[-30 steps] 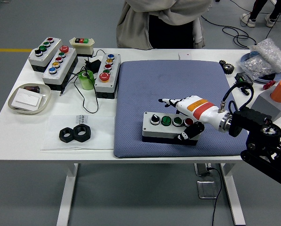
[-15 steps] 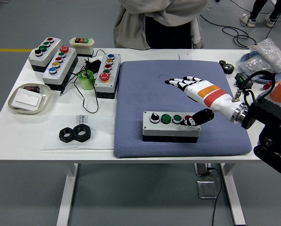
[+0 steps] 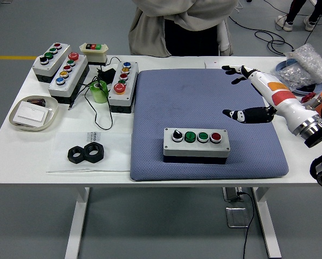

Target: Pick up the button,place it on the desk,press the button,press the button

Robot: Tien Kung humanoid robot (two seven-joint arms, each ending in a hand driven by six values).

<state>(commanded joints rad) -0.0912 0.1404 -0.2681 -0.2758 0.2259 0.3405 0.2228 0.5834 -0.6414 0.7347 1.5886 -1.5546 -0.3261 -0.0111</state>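
A grey button box (image 3: 196, 145) lies on the blue mat (image 3: 204, 97), near the mat's front edge. Its top carries a black knob, two green buttons and a red button (image 3: 216, 137). My right hand (image 3: 237, 91) hovers above the mat's right part, up and to the right of the box and well apart from it. Its fingers are spread and hold nothing. The left arm does not show.
Three more button boxes (image 3: 123, 84) and a small switch unit stand at the back left, with a green tape roll (image 3: 100, 91). A tray (image 3: 33, 113) and two black nuts (image 3: 87, 153) lie at the left. At the right edge are a bag of parts (image 3: 303, 67) and an orange-topped device. A person stands behind the table.
My right hand lifted off the red-button end of the box and drew back to the upper right. The box stays where it was.
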